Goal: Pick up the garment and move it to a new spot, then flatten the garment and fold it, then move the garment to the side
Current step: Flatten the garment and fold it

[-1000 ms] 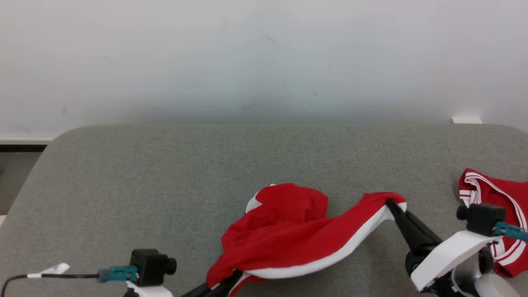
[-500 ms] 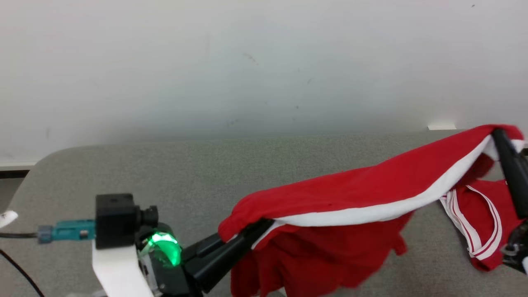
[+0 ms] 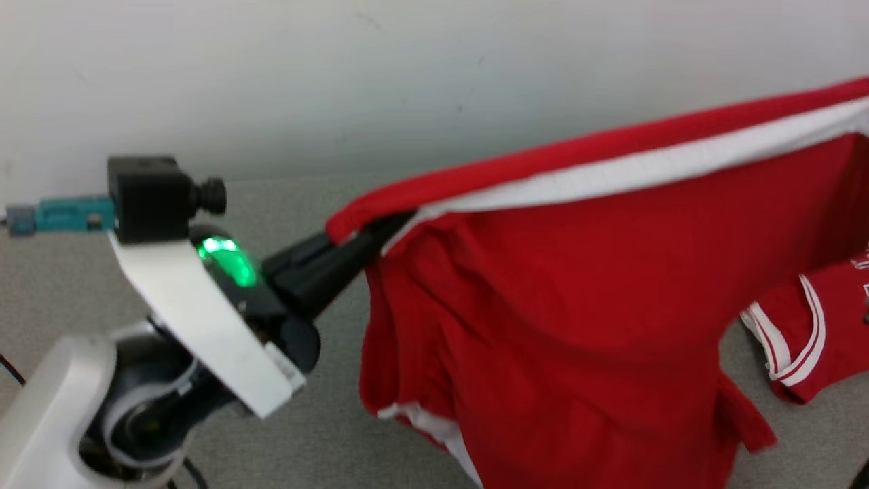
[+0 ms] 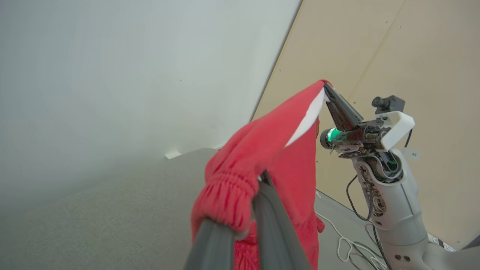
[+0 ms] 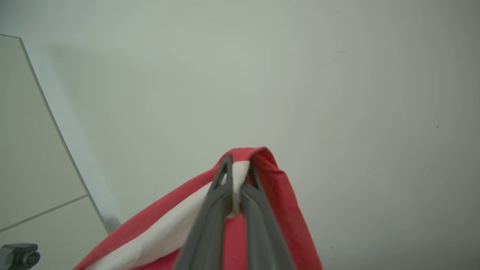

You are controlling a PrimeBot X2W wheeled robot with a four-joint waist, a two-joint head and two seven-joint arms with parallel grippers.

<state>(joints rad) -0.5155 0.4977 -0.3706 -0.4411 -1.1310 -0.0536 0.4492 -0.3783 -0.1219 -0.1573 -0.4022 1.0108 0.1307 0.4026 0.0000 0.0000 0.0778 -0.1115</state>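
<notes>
A red garment (image 3: 577, 285) with a white inner waistband hangs in the air above the grey table (image 3: 54, 278), stretched between my two grippers. My left gripper (image 3: 377, 227) is shut on the waistband's left end, and its body shows a green light. In the left wrist view the gathered red edge (image 4: 225, 195) is pinched between my left gripper's (image 4: 247, 202) fingers. My right gripper (image 4: 327, 87) is shut on the waistband's other end, held higher. In the right wrist view its fingers (image 5: 237, 168) clamp the red and white fabric (image 5: 279, 187).
A second red piece with white stripes (image 3: 808, 326) lies on the table at the right, partly behind the hanging garment. A white wall (image 3: 271, 81) stands behind the table. White cables (image 4: 348, 243) trail near the right arm's base.
Both grippers have risen and spread apart, lifting the garment off the table so it now hangs open. The head camera has shifted too.
</notes>
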